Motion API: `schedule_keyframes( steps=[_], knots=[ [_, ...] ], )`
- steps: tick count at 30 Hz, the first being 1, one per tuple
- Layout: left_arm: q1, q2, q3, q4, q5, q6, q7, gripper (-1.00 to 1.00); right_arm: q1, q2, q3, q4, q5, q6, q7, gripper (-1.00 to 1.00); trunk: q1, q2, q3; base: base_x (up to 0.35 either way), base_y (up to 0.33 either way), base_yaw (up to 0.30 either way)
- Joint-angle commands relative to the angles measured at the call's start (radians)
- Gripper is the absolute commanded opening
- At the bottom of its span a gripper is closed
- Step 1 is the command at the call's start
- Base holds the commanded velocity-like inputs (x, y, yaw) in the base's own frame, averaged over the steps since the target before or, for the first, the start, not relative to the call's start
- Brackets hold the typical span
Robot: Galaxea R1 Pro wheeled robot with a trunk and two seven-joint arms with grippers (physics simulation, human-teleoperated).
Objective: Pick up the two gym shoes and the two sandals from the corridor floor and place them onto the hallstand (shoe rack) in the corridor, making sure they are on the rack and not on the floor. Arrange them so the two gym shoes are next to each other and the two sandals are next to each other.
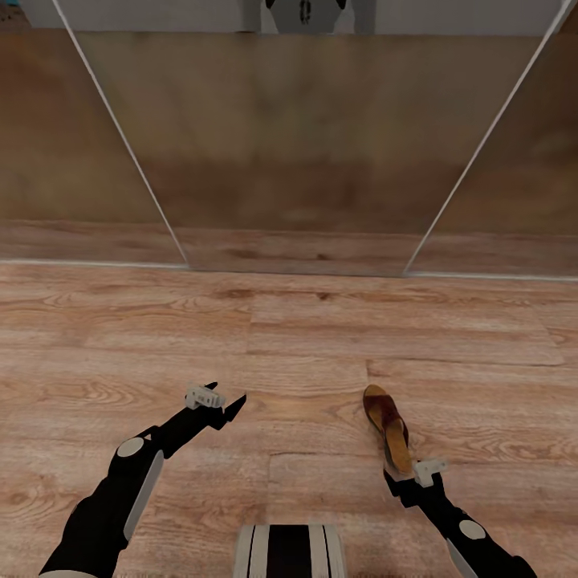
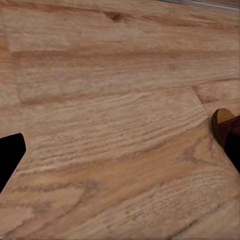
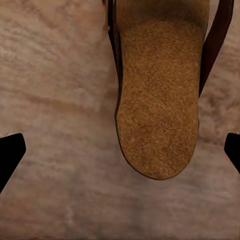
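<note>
Right claw spread wide behind sandal; left claw open, empty

Illumination is even and diffuse; no single light source is identifiable. The corridor floor renders bright, with wood grain clearly resolved in the head view. The glossy panels beyond it appear dimmer and carry a hazy reflection. Shadows are faint. The right wrist view is soft: the sandal insole shows coarse grain, and the floor beside it is blurred. Edges show slight compression artefacts.
</note>
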Motion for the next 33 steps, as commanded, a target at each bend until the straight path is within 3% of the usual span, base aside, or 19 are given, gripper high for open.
schedule_keyframes(
  steps=[1,6,24,33],
  knots=[
    [0.0,0.0,0.002,-0.001,0.006,0.009,-0.005,1.0,-0.001,-0.001,0.004,0.001,-0.008,-0.003,0.003,1.0,0.0,-0.001,-0.006,0.0,0.0,0.0],
    [0.0,0.0,0.002,-0.001,0.006,0.009,-0.005,1.0,-0.001,-0.001,0.004,0.001,-0.008,-0.003,0.003,1.0,0.002,-0.002,-0.033,0.0,0.0,0.0],
    [0.0,0.0,0.002,0.001,0.006,0.009,-0.007,1.0,-0.001,-0.002,0.002,0.01,-0.008,-0.006,-0.011,1.0,0.002,-0.002,-0.036,0.0,0.0,0.0],
    [0.0,0.0,0.002,0.001,0.006,0.009,-0.007,1.0,-0.002,0.002,0.001,-0.066,-0.008,-0.005,-0.098,1.0,0.002,-0.002,-0.036,0.0,0.0,0.0]
  ],
)
